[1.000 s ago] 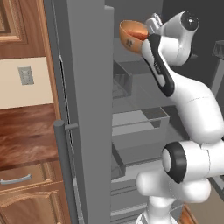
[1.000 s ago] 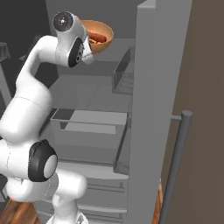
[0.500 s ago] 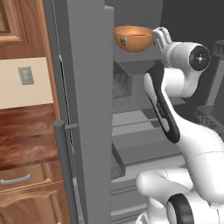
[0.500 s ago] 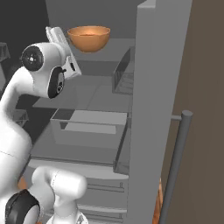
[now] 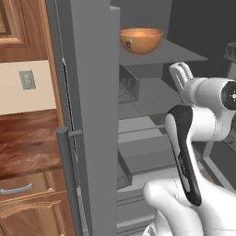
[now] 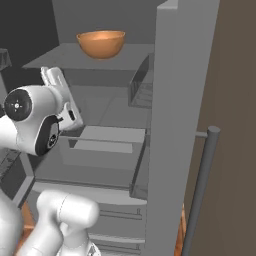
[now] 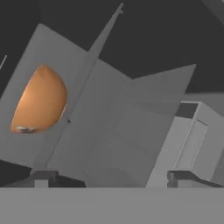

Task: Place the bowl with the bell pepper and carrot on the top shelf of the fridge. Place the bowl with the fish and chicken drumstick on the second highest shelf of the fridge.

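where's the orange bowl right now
The bowl sits on the fridge's top shelf, upper centre in the left base view; the open gripper is below, apart.

Orange-tan bowl (image 5: pixel 141 40) upright on top shelf (image 5: pixel 177 54) (contents hidden)

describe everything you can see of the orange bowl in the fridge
The bowl is round, orange-tan and smooth, like glazed ceramic, with a small dark mark on its side in the left base view. It stands upright on the top shelf of the open fridge, touching nothing but that grey slab. Its contents are hidden from these low angles.
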Tool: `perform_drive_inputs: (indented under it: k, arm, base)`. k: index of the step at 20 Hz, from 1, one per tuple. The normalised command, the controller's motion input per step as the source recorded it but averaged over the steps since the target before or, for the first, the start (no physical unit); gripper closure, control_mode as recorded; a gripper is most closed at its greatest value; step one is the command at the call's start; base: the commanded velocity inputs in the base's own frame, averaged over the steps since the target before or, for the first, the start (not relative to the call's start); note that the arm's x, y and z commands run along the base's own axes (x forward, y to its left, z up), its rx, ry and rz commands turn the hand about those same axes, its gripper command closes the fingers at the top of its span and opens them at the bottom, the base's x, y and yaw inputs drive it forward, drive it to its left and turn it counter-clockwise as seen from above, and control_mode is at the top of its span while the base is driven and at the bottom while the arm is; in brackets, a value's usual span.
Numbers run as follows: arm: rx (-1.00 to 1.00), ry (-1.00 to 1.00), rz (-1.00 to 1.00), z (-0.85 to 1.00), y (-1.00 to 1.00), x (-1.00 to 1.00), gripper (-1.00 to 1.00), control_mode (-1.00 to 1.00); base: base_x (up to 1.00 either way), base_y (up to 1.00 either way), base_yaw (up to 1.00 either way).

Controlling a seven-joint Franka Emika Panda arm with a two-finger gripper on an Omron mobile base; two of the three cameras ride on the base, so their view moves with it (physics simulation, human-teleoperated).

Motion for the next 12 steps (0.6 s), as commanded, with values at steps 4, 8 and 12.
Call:
perform_drive_inputs:
  k: [4,8,12]
  arm:
    - [0.00,0.42,0.11,-0.37,-0.15,-0.22,-1.00,-1.00]
    - [-0.06,0.03,0.03,0.00,0.12,0.00,-1.00,-1.00]
    - [-0.02,0.04,0.00,-0.03,0.05,-0.26,-1.00,1.00]
  base:
    - [0.00,0.00,0.00]
    - [0.00,0.00,0.00]
    - [-0.50,0.01,0.00]
